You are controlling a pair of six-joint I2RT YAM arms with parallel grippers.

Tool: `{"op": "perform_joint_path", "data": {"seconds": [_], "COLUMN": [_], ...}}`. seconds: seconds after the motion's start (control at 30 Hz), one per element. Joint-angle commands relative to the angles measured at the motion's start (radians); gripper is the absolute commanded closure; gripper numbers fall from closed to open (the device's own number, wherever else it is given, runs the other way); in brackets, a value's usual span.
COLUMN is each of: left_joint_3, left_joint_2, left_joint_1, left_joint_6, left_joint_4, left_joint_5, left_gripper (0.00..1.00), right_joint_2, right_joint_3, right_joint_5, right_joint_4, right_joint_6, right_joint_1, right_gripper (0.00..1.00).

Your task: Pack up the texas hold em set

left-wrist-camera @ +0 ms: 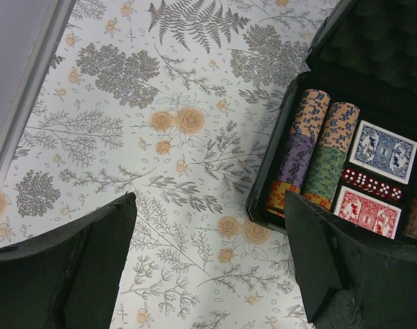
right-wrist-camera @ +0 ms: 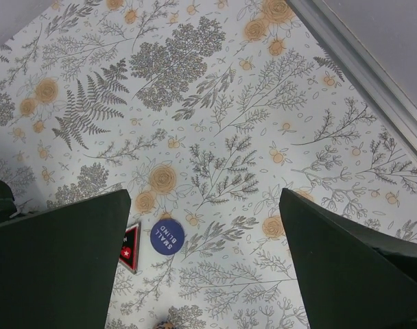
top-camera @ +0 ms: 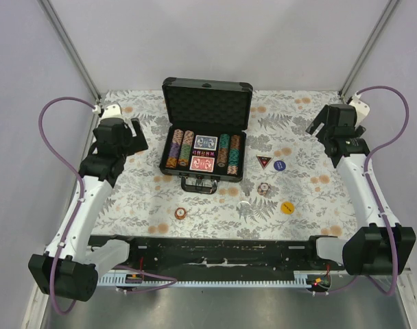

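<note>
The black case (top-camera: 207,100) lies open at the table's centre, its foam-lined lid upright at the back and its handle (top-camera: 200,184) toward me. Inside are rows of striped chips (top-camera: 179,148), a blue deck (top-camera: 205,142) and a red deck (top-camera: 202,163). The left wrist view shows the chips (left-wrist-camera: 310,140), both decks and red dice (left-wrist-camera: 371,185). Loose on the cloth are a triangular button (top-camera: 264,162), a blue "SMALL BLIND" button (right-wrist-camera: 167,235), a yellow button (top-camera: 287,207) and two small chip stacks (top-camera: 263,188), (top-camera: 180,213). My left gripper (top-camera: 140,137) is open and empty left of the case. My right gripper (top-camera: 318,127) is open and empty, right of the case.
The table carries a floral cloth (top-camera: 140,199) and is fenced by white walls with metal corner posts (top-camera: 71,48). The arm bases and a black rail (top-camera: 215,250) line the near edge. Purple cables loop beside both arms.
</note>
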Motion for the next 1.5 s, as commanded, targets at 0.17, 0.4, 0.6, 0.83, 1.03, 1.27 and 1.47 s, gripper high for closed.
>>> {"op": "perform_joint_path", "data": {"seconds": [0.17, 0.4, 0.6, 0.83, 1.03, 1.27, 1.47], "left_joint_3": [0.023, -0.005, -0.086, -0.166, -0.218, -0.263, -0.260], "left_joint_2": [-0.026, -0.047, -0.103, -0.153, -0.202, -0.248, -0.253], "left_joint_1": [0.001, -0.001, -0.001, -0.003, -0.001, -0.001, -0.001], "left_joint_6": [-0.040, -0.050, -0.091, -0.143, -0.194, -0.232, -0.237], "left_joint_4": [0.026, 0.062, 0.113, 0.106, 0.079, 0.058, 0.044], "left_joint_5": [0.152, 0.441, 0.597, 0.647, 0.637, 0.637, 0.627], "left_gripper": [0.05, 0.05, 0.05, 0.05, 0.06, 0.07, 0.08], "right_joint_2": [0.011, -0.009, -0.080, -0.134, -0.100, 0.069, 0.286], "right_joint_3": [0.033, 0.041, -0.016, -0.114, -0.165, -0.139, -0.045], "right_joint_5": [-0.118, -0.286, -0.327, -0.303, -0.240, -0.120, -0.134], "right_joint_4": [-0.006, -0.084, -0.144, -0.193, -0.197, -0.099, -0.023], "right_joint_6": [-0.055, -0.099, -0.104, -0.061, -0.018, -0.061, -0.176], "right_joint_1": [-0.002, -0.001, 0.076, 0.226, 0.338, 0.357, 0.357], "right_gripper": [0.02, 0.02, 0.02, 0.02, 0.03, 0.05, 0.02]}}
